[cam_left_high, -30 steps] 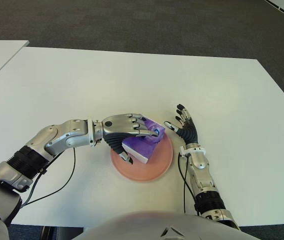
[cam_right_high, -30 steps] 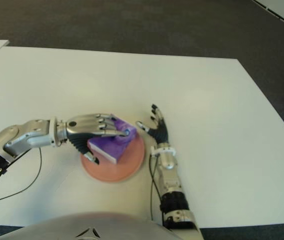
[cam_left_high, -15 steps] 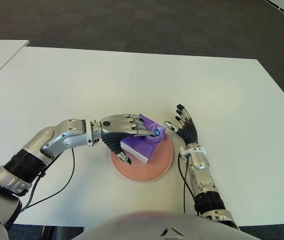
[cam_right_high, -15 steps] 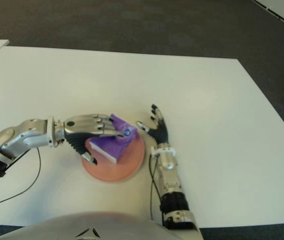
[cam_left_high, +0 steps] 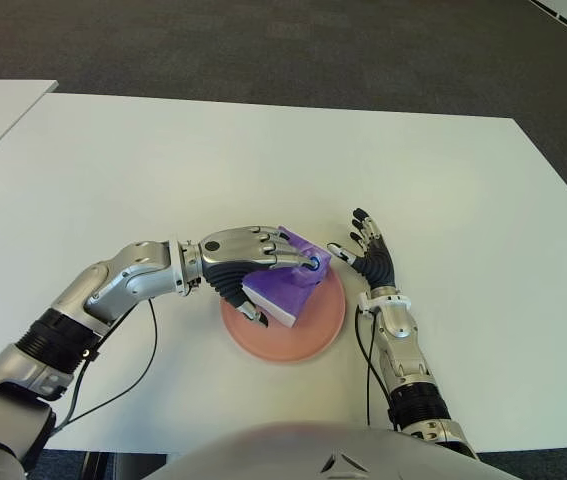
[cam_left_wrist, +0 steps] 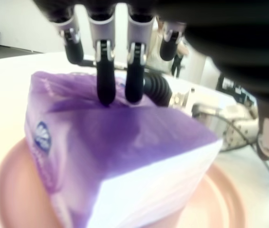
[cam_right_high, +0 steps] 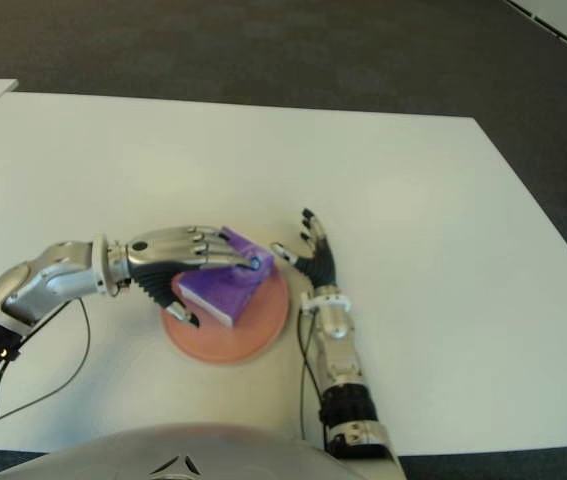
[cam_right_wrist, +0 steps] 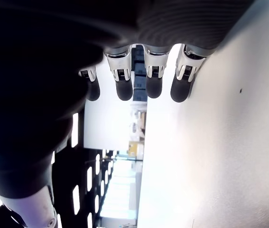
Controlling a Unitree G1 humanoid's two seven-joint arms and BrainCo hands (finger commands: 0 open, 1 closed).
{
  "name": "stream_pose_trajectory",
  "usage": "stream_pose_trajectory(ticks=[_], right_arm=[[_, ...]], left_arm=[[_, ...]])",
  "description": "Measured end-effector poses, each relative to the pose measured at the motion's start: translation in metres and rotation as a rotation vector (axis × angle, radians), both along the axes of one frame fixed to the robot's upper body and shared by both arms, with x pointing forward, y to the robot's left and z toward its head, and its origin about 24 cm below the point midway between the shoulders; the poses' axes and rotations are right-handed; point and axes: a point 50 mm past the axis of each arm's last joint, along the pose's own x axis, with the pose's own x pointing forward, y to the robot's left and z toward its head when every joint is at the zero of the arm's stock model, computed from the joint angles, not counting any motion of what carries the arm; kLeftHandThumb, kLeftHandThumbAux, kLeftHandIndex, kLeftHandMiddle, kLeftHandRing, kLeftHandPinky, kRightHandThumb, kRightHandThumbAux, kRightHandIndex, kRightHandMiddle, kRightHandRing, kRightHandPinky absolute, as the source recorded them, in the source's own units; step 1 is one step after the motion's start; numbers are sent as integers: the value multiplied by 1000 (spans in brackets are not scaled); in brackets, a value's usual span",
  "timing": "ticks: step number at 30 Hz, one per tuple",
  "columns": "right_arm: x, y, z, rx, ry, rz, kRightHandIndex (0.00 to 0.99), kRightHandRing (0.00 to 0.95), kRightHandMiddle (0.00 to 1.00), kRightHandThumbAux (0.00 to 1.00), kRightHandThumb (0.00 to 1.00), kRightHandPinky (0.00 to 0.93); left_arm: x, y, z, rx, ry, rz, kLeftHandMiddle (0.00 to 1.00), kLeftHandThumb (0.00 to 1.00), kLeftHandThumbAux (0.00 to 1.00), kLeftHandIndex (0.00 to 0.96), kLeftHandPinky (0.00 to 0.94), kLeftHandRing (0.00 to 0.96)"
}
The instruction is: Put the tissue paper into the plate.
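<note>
The left hand [cam_left_high: 258,262] is open over the tissue pack [cam_left_high: 288,286], which lies on the plate [cam_left_high: 308,335]; the open right hand [cam_left_high: 368,255] shows just right of the plate.

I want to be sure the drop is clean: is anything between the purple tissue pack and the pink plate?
Nothing visible. The left hand is open over the purple tissue pack, which lies on the round pink plate, whose bare surface shows around it. The open right hand shows just right of the plate.
</note>
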Motion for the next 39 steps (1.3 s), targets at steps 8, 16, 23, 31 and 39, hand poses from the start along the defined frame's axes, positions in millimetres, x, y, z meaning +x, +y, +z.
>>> stream_pose_trajectory(ticks=[8, 16, 23, 31, 39], right_arm=[[1, 1, 2, 4, -14, -8, 5, 28, 25, 753, 138, 54], [2, 2, 3, 7, -15, -6, 2, 26, 24, 734, 121, 60], [1, 4, -2, 8, 8, -5, 4, 30, 29, 731, 118, 66], [1, 4, -2, 8, 8, -5, 3, 31, 29, 725, 117, 67], [2, 4, -1, 8, 5, -7, 4, 30, 28, 724, 123, 70]], left_arm=[[22, 26, 29, -405, 79, 142, 0, 80, 450, 0, 0, 0], [43, 51, 52, -951, 199, 304, 0, 102, 379, 0, 0, 0], [49, 69, 53, -1346, 306, 400, 0, 68, 412, 0, 0, 0], [72, 109, 42, -1483, 332, 574, 0, 7, 521, 0, 0, 0], [73, 104, 9, -1464, 338, 715, 0, 0, 578, 0, 0, 0]])
